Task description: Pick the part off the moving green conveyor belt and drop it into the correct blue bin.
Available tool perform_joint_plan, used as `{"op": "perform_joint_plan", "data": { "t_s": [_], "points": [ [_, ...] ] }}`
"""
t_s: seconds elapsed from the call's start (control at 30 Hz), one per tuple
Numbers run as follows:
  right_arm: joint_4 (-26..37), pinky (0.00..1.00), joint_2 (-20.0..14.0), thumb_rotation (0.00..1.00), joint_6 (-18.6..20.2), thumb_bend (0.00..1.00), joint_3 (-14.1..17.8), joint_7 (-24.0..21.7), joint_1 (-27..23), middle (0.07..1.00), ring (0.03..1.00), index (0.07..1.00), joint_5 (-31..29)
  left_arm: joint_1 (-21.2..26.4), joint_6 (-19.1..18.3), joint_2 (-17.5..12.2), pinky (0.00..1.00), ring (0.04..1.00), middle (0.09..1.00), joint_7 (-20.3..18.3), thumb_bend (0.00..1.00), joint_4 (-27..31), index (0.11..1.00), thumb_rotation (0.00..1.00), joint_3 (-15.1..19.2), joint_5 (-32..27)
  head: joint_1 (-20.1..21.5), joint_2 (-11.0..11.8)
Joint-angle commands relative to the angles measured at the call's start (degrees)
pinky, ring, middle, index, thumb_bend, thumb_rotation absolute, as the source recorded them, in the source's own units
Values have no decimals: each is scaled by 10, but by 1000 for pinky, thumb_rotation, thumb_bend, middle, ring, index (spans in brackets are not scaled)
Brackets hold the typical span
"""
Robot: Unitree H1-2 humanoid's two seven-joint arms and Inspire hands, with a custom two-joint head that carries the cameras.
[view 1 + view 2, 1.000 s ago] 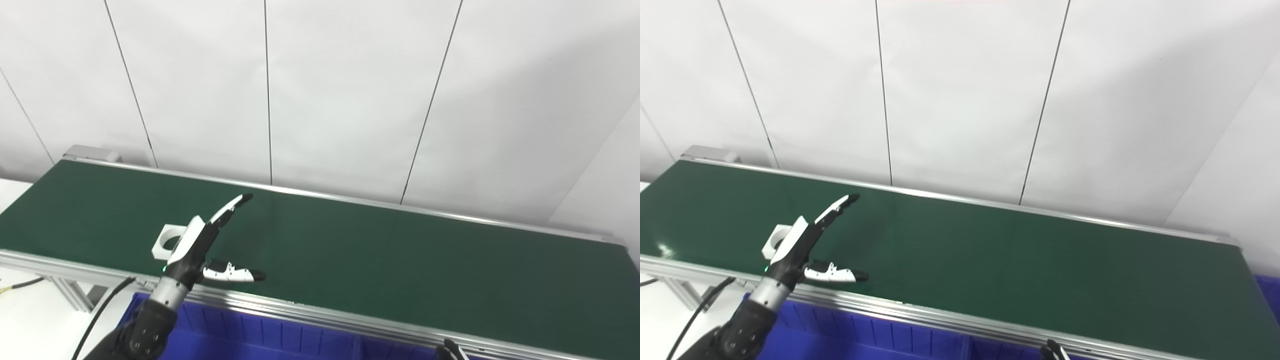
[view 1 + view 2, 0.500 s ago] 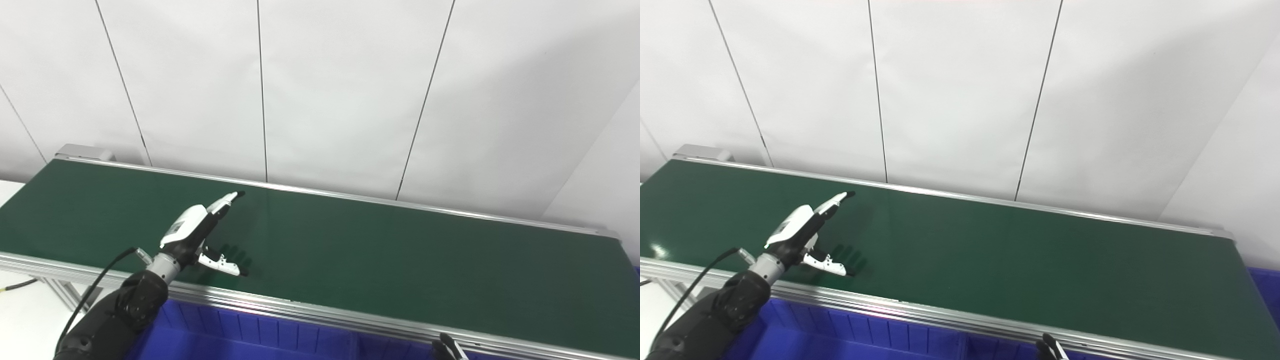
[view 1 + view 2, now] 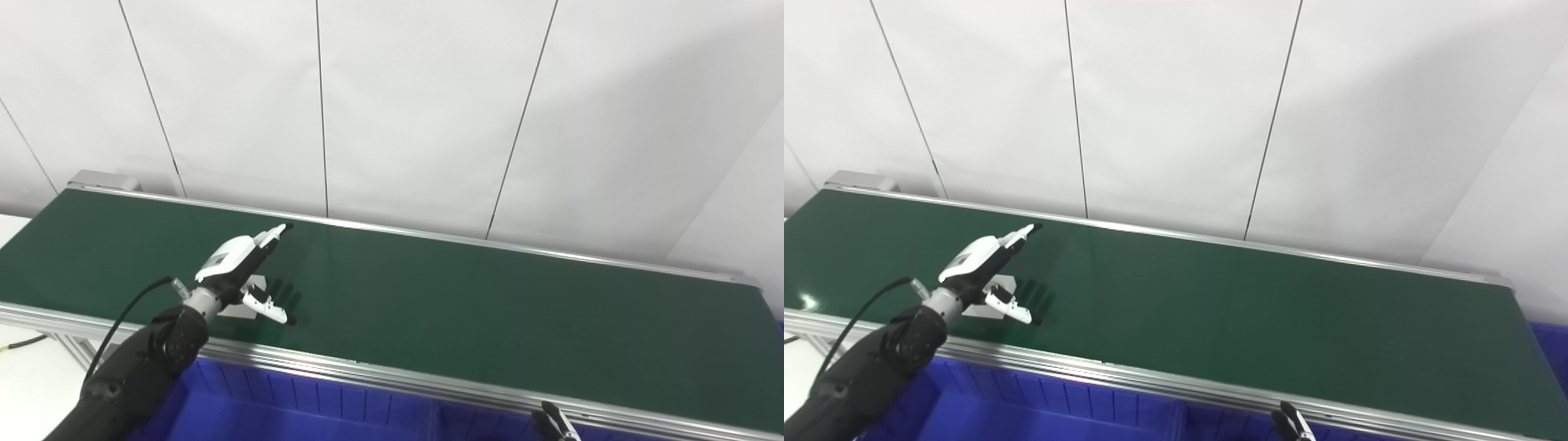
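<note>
A white block-shaped part (image 3: 235, 309) with a round hole lies on the green conveyor belt (image 3: 465, 306) near its front left. My left hand (image 3: 240, 268) is open over it, fingers stretched out above it and the thumb (image 3: 268, 310) down at its right side. The hand hides most of the part. I cannot tell whether the hand touches it. The same hand shows in the right eye view (image 3: 979, 262). Only the fingertips of my right hand (image 3: 554, 424) show at the bottom edge, in front of the belt.
A long blue bin (image 3: 294, 410) with a divider (image 3: 432, 422) sits below the belt's front rail (image 3: 392, 375). A white panelled wall runs behind the belt. A black cable (image 3: 125, 309) runs along my left forearm.
The left hand has reached forward and lowered over the part, which has travelled right along the belt and under the hand. The camera has shifted slightly.
</note>
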State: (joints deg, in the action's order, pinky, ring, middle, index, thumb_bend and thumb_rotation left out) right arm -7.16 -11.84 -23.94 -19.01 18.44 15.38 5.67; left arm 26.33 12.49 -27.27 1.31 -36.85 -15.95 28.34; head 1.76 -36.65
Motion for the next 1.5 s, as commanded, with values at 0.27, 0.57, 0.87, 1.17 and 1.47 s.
{"op": "perform_joint_plan", "data": {
  "t_s": [0.27, 0.57, 0.87, 1.17, 1.47],
  "points": [
    [26, 870, -2, 488, -30, 907, 9, -9, 2, 850, 850, 903, -9, 42, -49, -22, 1000, 996, 992, -30, 969, 2, 983, 81, -3, 38, 0, -2],
    [33, 881, 1, 486, -30, 901, 23, -30, 8, 851, 861, 908, -17, 49, -112, -26, 1000, 1000, 1000, -110, 908, 13, 978, 0, -21, 53, -2, -4],
    [40, 873, 8, 491, -30, 900, 33, -45, 10, 850, 855, 907, -19, 43, -110, -11, 477, 530, 718, -100, 556, -1, 773, 0, -12, 42, -3, -7],
    [42, 881, 12, 485, -30, 891, 38, -50, 12, 852, 860, 907, -19, 43, -51, 5, 334, 407, 477, -16, 500, -28, 508, 0, 5, 33, -1, -9],
    [42, 880, 16, 488, -30, 893, 42, -56, 11, 850, 861, 907, -19, 15, -45, -1, 316, 394, 482, -7, 499, 60, 512, 0, 38, 8, -3, -10]
  ]
}}
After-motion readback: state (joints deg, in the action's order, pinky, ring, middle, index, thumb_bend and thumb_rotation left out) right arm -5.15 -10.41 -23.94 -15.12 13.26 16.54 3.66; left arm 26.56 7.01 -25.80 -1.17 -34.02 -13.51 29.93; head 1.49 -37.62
